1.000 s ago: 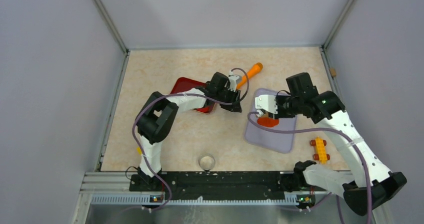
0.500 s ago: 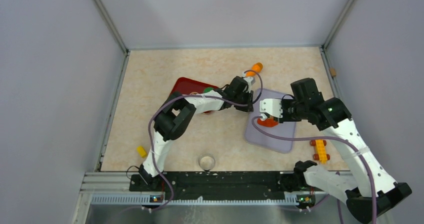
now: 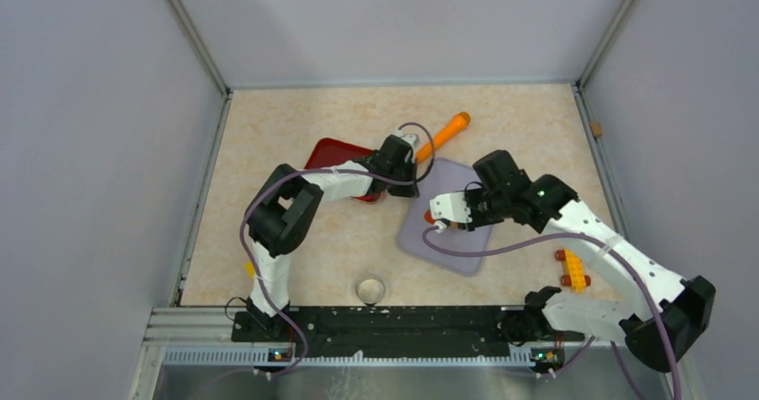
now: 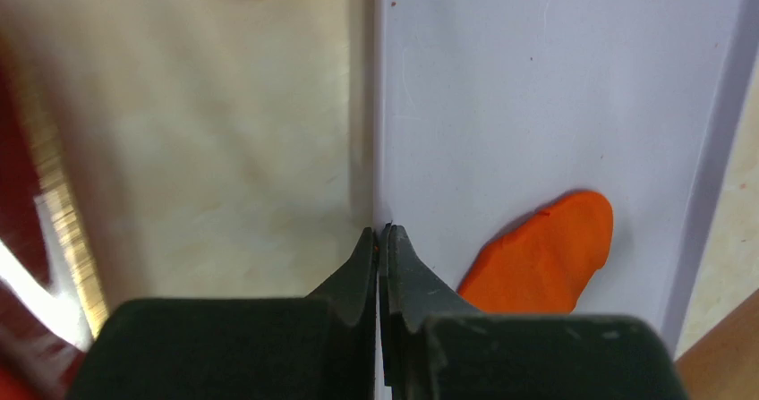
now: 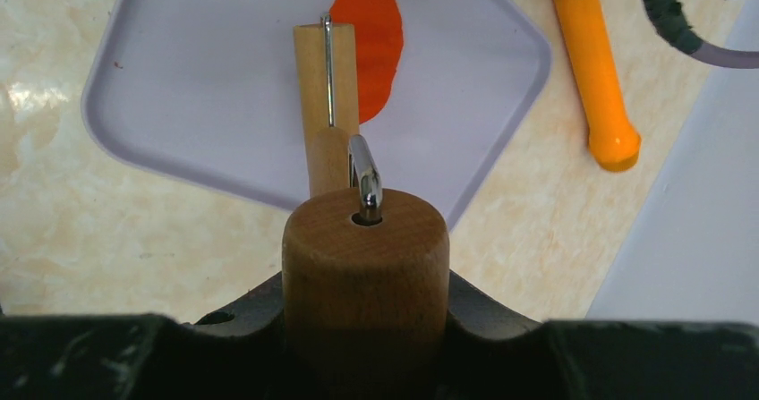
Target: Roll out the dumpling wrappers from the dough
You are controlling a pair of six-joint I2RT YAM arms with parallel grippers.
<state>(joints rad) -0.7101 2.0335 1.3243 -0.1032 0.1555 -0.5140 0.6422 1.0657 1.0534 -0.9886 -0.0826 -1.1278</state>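
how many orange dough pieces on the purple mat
1: a flattened orange dough piece on the purple mat, partly hidden by the wooden roller; more may hide under it.

The desk (image 3: 295, 131) is coloured pale cream, with a wavy marble pattern. A plain pale purple mat (image 5: 215, 69) is seen on it, and the dumpling wrapper (image 5: 369, 33) on the mat is coloured bright orange-red. The roller (image 5: 365, 257) is made of light brown wood, with a shiny silver wire (image 5: 365, 178). The stick (image 3: 445, 133) at the far side is coloured orange, and the tray (image 3: 329, 156) on the left is dark red. A yellow block (image 3: 573, 268) with orange-red knobs is seen near the right. The left claw (image 4: 380, 234) is coloured black. The arms (image 3: 618, 257) are painted black and white, with purple cables (image 3: 501, 250).
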